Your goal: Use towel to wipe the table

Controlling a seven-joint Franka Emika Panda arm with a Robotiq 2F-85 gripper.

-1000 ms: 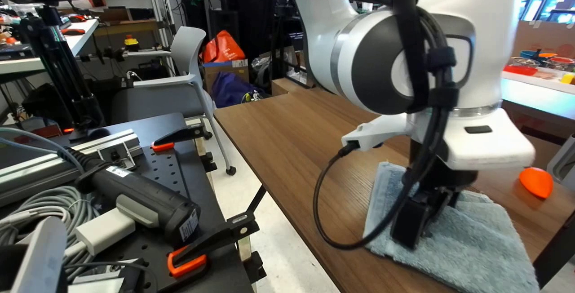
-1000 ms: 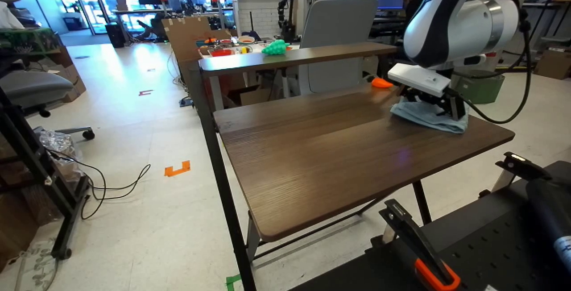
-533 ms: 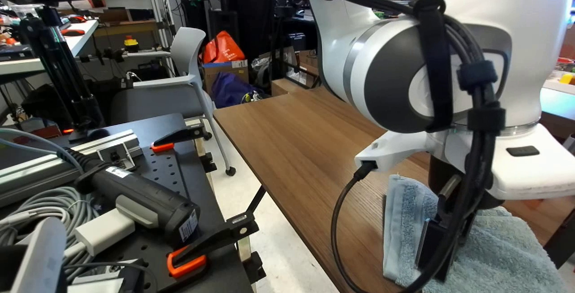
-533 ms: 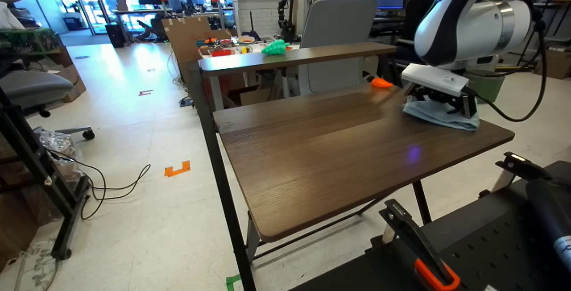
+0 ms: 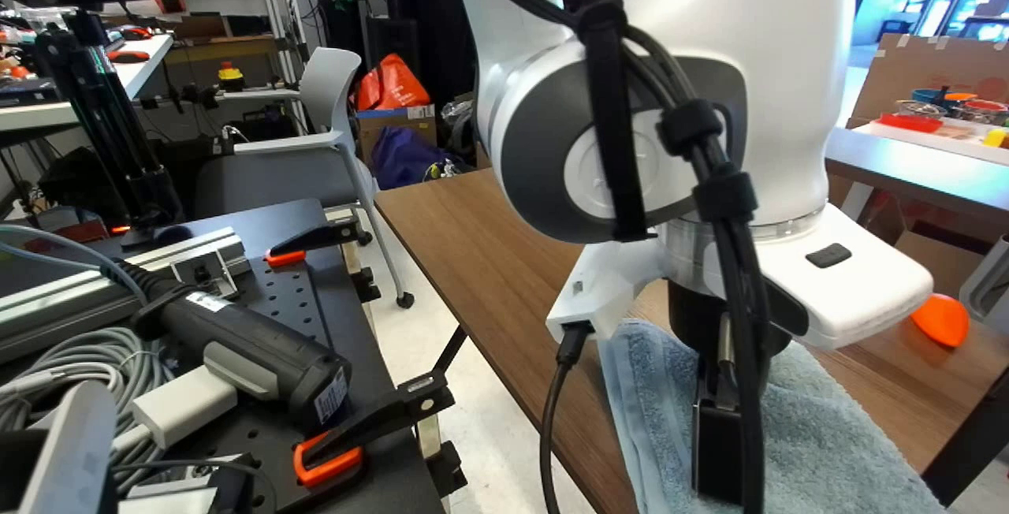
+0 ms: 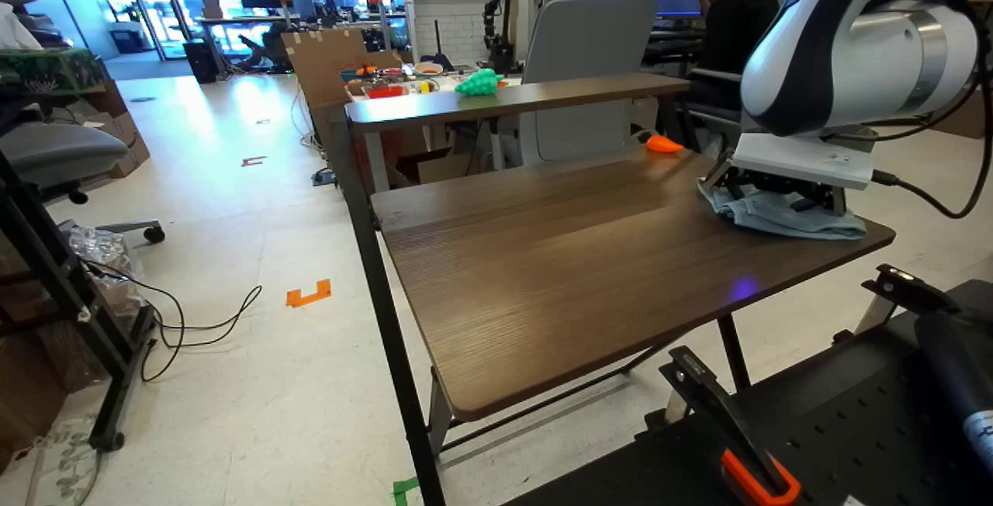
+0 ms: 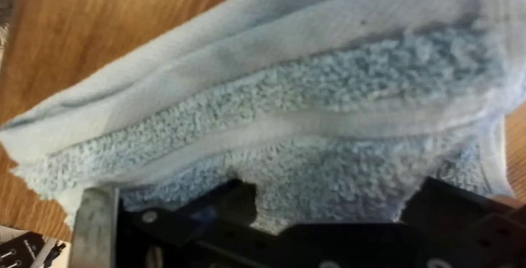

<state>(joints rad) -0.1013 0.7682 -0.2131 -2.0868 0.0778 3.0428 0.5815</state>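
Note:
The towel (image 6: 776,215), a light blue-grey cloth, lies folded and rumpled on the dark brown wood-grain table (image 6: 543,258). It rests close to the table's right-hand corner in that exterior view. My gripper (image 7: 331,196) points down onto it, with cloth bunched up between the two fingers as far as the palm. It is open around this thick bunch, the fingers well apart; the fingertips are partly buried in the pile. In the wrist view several loose folds of towel spread beyond the fingers. An exterior view shows the towel (image 5: 828,435) on both sides of my gripper (image 5: 721,451).
An orange object (image 6: 664,144) sits at the table's back edge. Behind rises a narrow shelf (image 6: 543,96) holding a green lumpy item (image 6: 479,82). Alongside the table's front stands a black bench (image 5: 292,293) with clamps (image 5: 370,427) jutting toward it. A grey chair (image 5: 299,135) stands beyond.
Gripper and towel have slid together over the table, ending nearer its corner, and the hand has turned somewhat. The towel looks more rumpled than before.

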